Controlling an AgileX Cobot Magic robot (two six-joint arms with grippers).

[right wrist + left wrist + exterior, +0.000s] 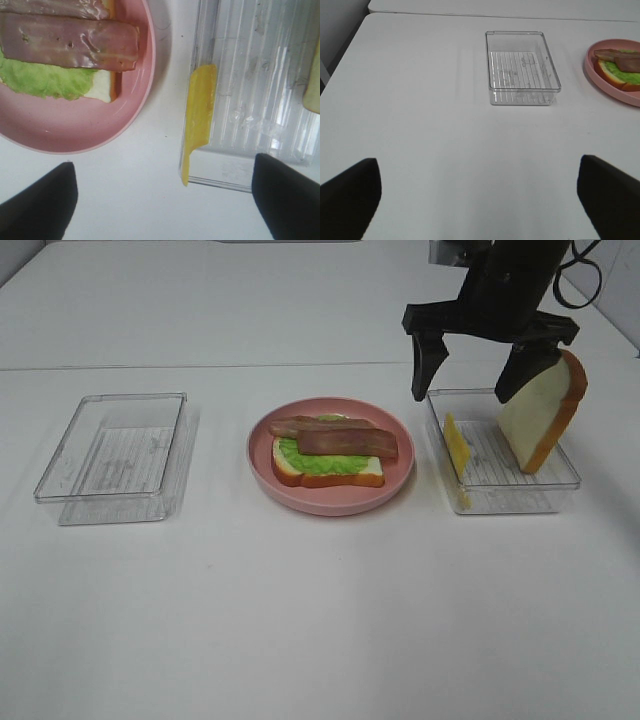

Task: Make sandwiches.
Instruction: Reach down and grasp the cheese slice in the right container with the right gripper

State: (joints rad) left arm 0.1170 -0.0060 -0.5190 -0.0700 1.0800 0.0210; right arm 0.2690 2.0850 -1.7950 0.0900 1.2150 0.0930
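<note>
An open sandwich (328, 452) lies on the pink plate (330, 502): a white bread slice, green lettuce (40, 80) and two brown bacon strips (70, 45). To its right, a clear box (520, 502) holds a yellow cheese slice (456, 447) leaning on its left wall and a bread slice (542, 412) propped against its right wall. My right gripper (475, 375) hangs open above that box, one finger on each side of the cheese (199, 115), touching nothing. My left gripper (480, 200) is open over bare table, holding nothing, and is out of the exterior view.
An empty clear box (115, 460) sits left of the plate, also in the left wrist view (522, 67). The plate's edge (600, 75) shows beside it. White table (320, 620) stretches in front of everything.
</note>
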